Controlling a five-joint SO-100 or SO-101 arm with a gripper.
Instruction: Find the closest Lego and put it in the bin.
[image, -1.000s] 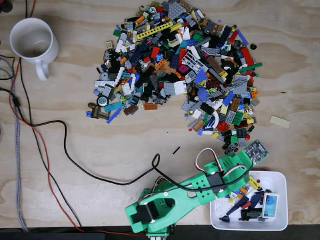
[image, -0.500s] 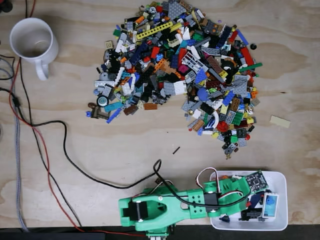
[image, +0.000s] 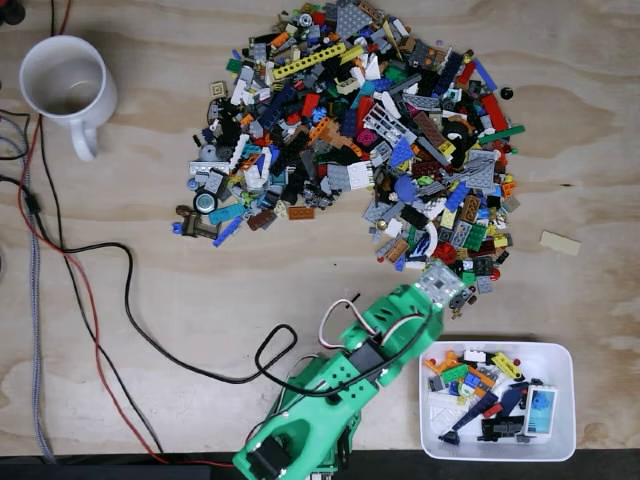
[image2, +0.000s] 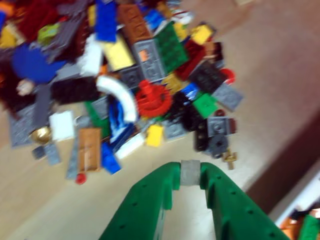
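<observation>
Green two-finger end effector pinching a small grey Lego piece at its tips, just short of the multicoloured Lego pile ahead on the plywood tabletop; shallow white plastic bin sits back-right, probably the drop target.

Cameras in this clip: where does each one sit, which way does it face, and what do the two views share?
Fixed view: mounted above, facing straight down on the plywood table, with the Lego pile, bin, mug and the whole green arm.
Wrist view: rides on the arm, looking forward past the green end effector, which pinches a small grey piece, toward the pile's near edge.
Shared: the end effector, the pile's near edge and the bin's corner.
</observation>
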